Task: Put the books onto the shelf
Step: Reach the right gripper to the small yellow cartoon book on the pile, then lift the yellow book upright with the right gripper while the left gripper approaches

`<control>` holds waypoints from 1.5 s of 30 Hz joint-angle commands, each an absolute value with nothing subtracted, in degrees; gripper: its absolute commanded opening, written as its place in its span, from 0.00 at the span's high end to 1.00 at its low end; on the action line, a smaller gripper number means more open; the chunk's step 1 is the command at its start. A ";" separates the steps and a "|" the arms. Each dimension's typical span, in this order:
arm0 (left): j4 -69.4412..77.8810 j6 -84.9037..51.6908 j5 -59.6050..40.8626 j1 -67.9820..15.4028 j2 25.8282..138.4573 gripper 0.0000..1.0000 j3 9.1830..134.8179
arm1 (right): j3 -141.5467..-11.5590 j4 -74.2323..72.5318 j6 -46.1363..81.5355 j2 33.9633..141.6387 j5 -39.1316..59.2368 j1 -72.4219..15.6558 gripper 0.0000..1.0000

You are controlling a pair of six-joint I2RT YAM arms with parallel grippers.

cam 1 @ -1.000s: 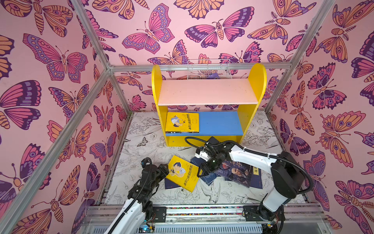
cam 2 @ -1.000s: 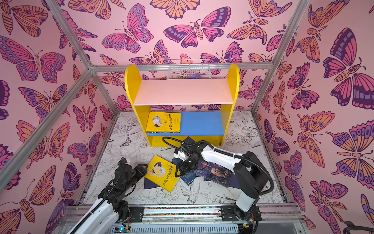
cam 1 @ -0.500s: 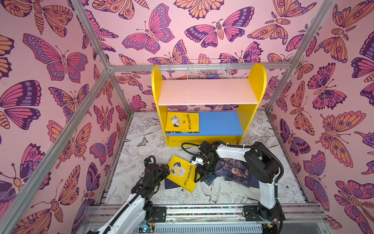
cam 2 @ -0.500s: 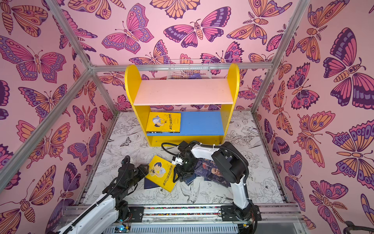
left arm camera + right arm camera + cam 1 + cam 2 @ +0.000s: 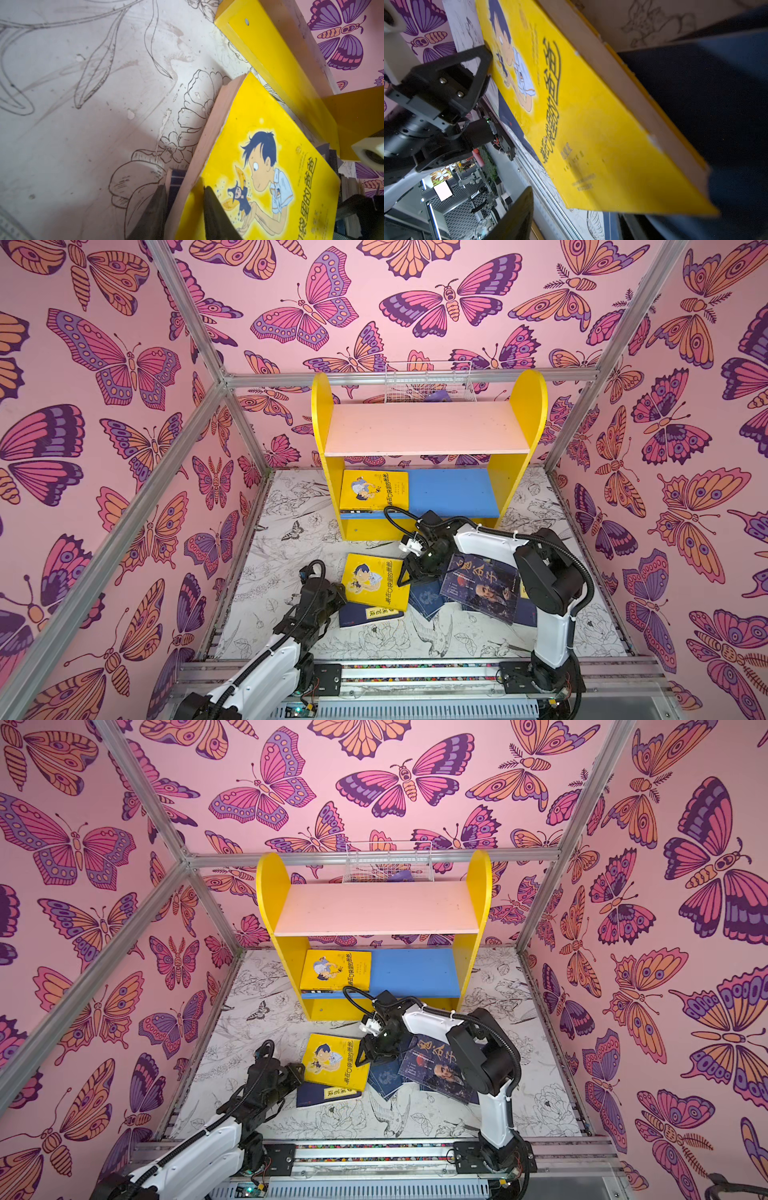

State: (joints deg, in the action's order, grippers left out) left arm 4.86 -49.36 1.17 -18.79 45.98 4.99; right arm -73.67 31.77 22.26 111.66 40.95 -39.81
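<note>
Butterfly-papered pink walls close in a floor covered with line-drawn flowers and birds (image 5: 415,639), and the shelf (image 5: 428,429) stands at twelve o'clock against the back wall, with a white wire basket (image 5: 428,383) behind its pink upper board.

One yellow cartoon-boy book (image 5: 374,491) already lies flat on the blue lower board, at its nine o'clock end; the upper board is bare.

A second yellow cartoon-boy book (image 5: 376,580) rests at the floor's centre, propped slanting on a navy book with a yellow label (image 5: 370,614). That tilt lifts its nine o'clock edge off the floor, which seems to be why the left gripper (image 5: 185,207) comes in there: in the left wrist view one finger (image 5: 216,216) lies on the cover and the other beneath the page block, closing on the book but not yet gripping it.

The right gripper (image 5: 409,574) stands at the book's three o'clock edge, jaws apart and holding nothing, probably steadying it against sliding.

Toward four o'clock sits a heap of dark books, topped by a portrait-cover book (image 5: 482,587) over navy ones (image 5: 426,599).

Counted: one shelf, two yellow books, one portrait book, and at least three navy ones; overlaps hide the exact total.
</note>
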 commanded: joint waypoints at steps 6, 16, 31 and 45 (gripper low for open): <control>6.81 -48.39 -4.86 -21.22 48.32 0.79 4.57 | -72.23 16.61 26.71 107.11 41.87 -39.98 0.48; 8.77 -48.55 -4.77 -22.85 52.61 0.87 6.42 | -71.60 12.62 25.92 106.70 41.84 -40.78 0.78; -9.60 -59.04 -8.83 -19.57 19.97 0.32 13.37 | -55.42 -0.07 33.81 86.08 57.47 -28.31 1.00; 11.28 -63.13 -22.49 -19.07 32.46 0.32 13.80 | -55.99 -2.30 34.44 84.36 59.85 -28.46 1.00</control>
State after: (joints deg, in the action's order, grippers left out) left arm 5.13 -63.77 -19.00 -19.40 30.22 12.03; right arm -54.76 2.13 34.37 85.69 56.10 -27.83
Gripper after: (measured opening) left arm 0.704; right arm 0.160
